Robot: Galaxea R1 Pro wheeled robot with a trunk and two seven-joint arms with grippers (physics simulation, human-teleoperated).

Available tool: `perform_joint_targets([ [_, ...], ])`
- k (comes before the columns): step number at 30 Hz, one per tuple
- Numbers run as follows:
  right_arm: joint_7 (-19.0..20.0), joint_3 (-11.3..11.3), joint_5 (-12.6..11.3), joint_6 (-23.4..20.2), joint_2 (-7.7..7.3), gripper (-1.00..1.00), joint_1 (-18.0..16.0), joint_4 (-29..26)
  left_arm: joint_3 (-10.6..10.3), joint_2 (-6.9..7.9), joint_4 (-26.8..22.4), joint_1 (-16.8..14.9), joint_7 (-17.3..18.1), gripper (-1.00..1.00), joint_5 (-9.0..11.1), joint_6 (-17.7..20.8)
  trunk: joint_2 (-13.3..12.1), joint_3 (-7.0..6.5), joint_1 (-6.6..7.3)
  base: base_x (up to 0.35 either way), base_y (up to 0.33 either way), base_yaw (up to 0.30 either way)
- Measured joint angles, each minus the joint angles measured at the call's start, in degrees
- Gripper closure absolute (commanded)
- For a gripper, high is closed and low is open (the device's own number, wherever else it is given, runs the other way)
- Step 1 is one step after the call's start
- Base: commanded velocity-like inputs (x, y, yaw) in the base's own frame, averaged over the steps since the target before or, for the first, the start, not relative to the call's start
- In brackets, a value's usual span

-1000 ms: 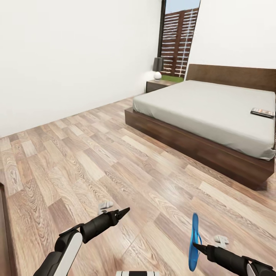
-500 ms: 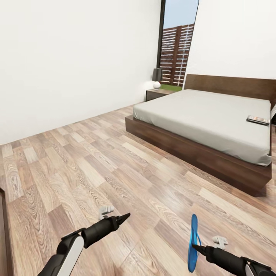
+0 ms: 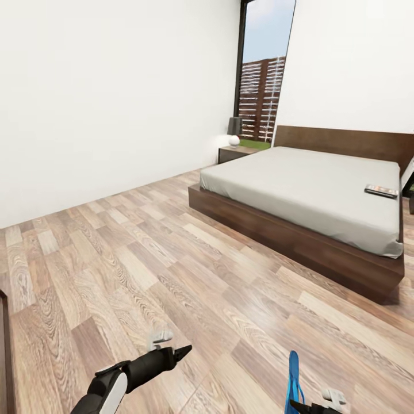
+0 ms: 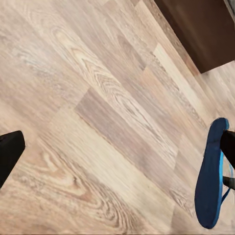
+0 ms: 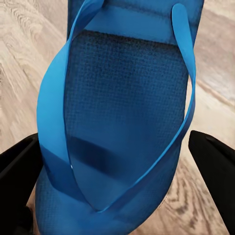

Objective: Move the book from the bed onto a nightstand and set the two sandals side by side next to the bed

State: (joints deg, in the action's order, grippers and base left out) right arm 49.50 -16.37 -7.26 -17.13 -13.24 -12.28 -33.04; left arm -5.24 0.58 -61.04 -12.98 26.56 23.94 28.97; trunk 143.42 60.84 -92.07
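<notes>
1. We are gripping a blue sandal (image 5: 122, 122) between our right gripper's (image 5: 122, 161) fingers, holding it on edge above the floor (image 3: 144, 259).
2. Our left gripper (image 3: 183, 351) is hanging empty, fingers spread wide open.
3. The book (image 3: 381, 190) is lying on the bed (image 3: 305, 184); a nightstand (image 3: 233, 153) is standing beside the headboard.
</notes>
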Motion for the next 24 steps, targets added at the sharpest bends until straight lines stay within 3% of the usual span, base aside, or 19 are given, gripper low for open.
perform_joint_targets([
  [2, -0.1, 0.0, 0.1, 1.3, 0.23, 1.0, 0.0, 0.1, 0.0, 0.0, 2.1, 0.0, 0.0, -1.0, -1.7, -1.3, 0.0, -0.45, 0.05, 0.0, 0.0, 0.0],
  [6, -0.1, -0.1, 0.1, 5.2, 0.14, 1.0, 0.0, 0.4, -0.1, -0.14, 3.6, 0.0, -0.1, -1.0, -3.2, -3.2, -0.1, -1.33, 0.16, 0.0, 0.0, 0.0],
  [16, -0.2, -0.1, 0.1, 6.6, 0.07, 1.0, 0.0, 0.5, 0.1, 0.23, 5.9, 0.2, -0.2, -1.0, -3.4, -4.1, -0.6, -3.51, 0.6, 0.0, 0.0, 0.0],
  [24, -0.2, -0.1, 0.1, 6.7, 0.17, 1.0, 0.0, 0.5, 0.0, 0.18, 11.5, 0.4, -0.3, -1.0, -3.6, -10.3, -3.8, -4.95, 2.36, 0.0, 0.0, 0.0],
])
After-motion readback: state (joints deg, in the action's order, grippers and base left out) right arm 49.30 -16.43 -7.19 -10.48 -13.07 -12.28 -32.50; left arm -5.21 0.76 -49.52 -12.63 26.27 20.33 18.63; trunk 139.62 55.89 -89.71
